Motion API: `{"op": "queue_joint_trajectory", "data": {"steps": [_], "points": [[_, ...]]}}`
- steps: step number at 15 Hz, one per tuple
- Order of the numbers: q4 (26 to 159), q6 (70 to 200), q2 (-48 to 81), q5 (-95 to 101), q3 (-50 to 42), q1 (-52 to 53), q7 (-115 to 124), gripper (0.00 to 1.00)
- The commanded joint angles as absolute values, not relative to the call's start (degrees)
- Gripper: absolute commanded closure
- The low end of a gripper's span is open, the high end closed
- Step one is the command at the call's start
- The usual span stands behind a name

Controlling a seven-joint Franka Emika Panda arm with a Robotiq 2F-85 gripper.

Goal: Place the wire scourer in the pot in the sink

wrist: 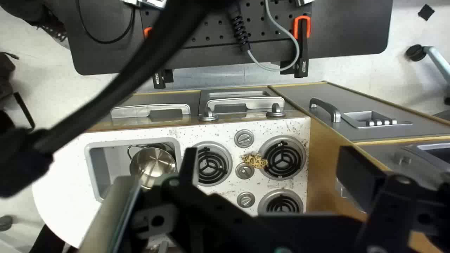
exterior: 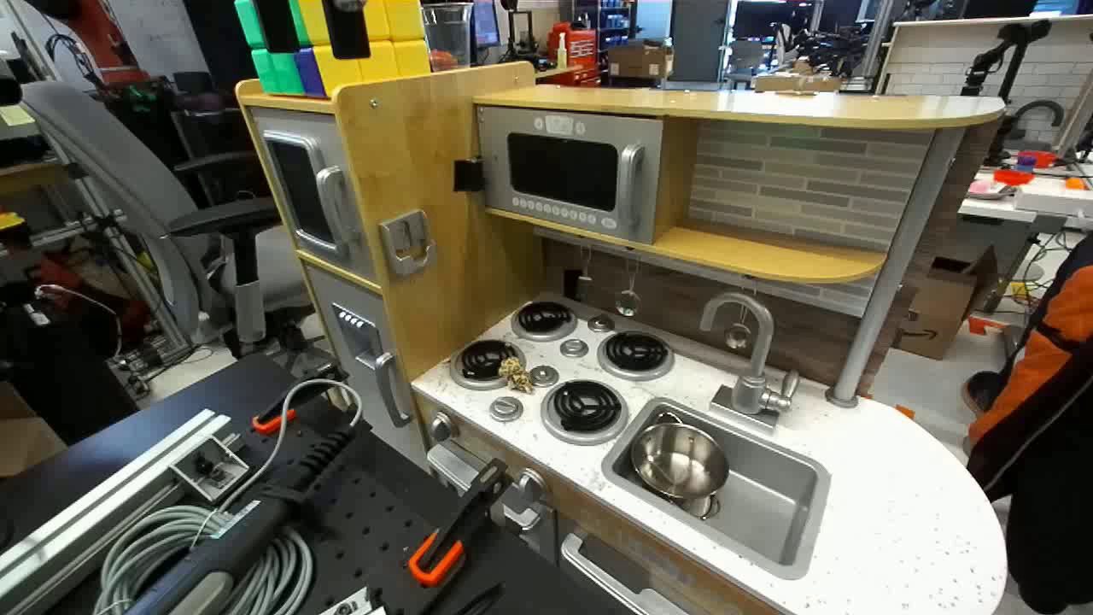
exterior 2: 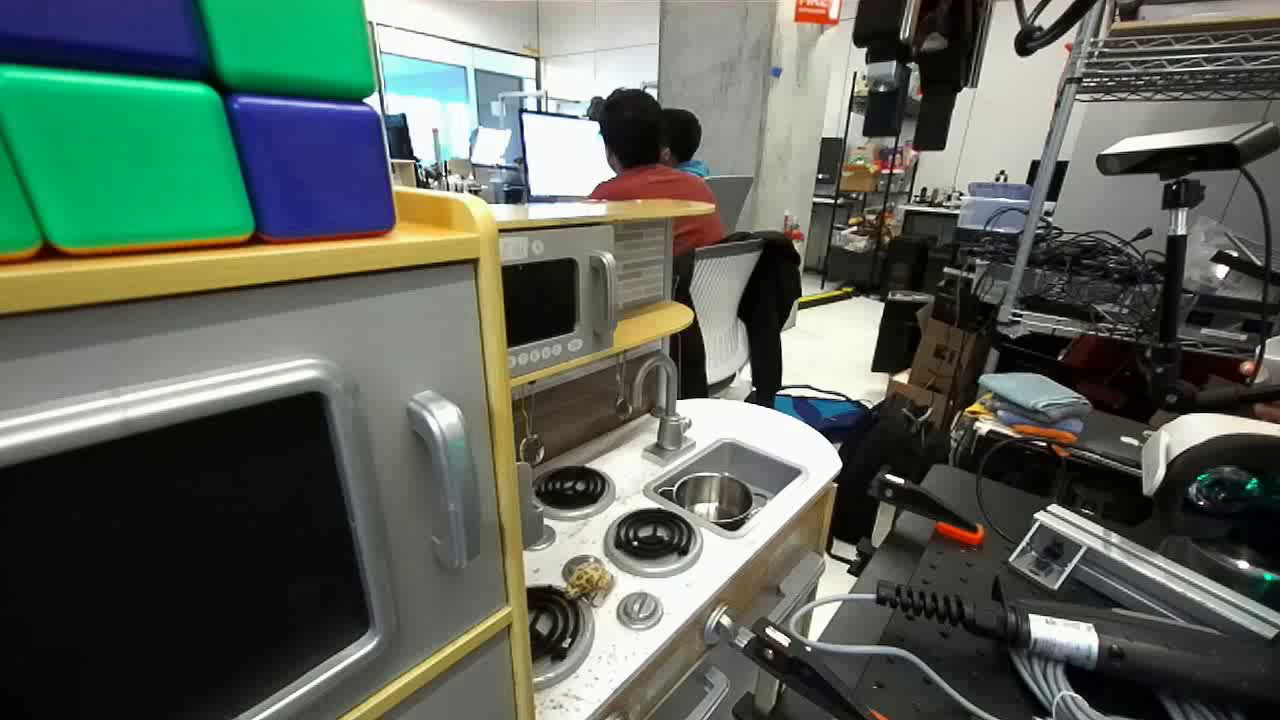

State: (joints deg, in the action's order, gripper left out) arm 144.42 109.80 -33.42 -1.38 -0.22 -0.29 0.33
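Note:
The wire scourer (wrist: 255,160) is a small golden curly clump. It lies on the stove top against the edge of a burner, beside a silver knob, in the wrist view and in both exterior views (exterior: 515,374) (exterior 2: 588,580). The shiny metal pot (exterior: 680,461) sits upright at one end of the grey sink (exterior: 768,517). It also shows in an exterior view (exterior 2: 713,498) and in the wrist view (wrist: 151,165), partly covered by a finger. My gripper (wrist: 270,164) is open and empty, high above the stove. Its fingertips show at the top of an exterior view (exterior: 312,30).
The faucet (exterior: 751,359) stands behind the sink. The microwave (exterior: 564,171) and shelf overhang the back of the counter. A tall wooden side panel (exterior: 452,231) borders the stove. Colored blocks (exterior: 341,60) sit on the tall cabinet. A black table (exterior: 359,512) with cables stands in front.

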Motion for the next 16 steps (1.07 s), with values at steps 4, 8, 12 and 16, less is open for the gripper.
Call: {"op": "queue_joint_trajectory", "data": {"steps": [4, 8, 12, 16], "points": [[144.3, 109.7, -33.4, -1.4, -0.2, -0.3, 0.3, 0.00], [144.3, 109.7, -33.4, -1.4, -0.2, -0.3, 0.3, 0.00], [143.7, 112.3, -32.0, -3.0, 0.2, -0.1, 2.3, 0.00], [140.6, 115.0, -22.1, -2.9, 1.4, -0.6, 7.7, 0.00]]}}
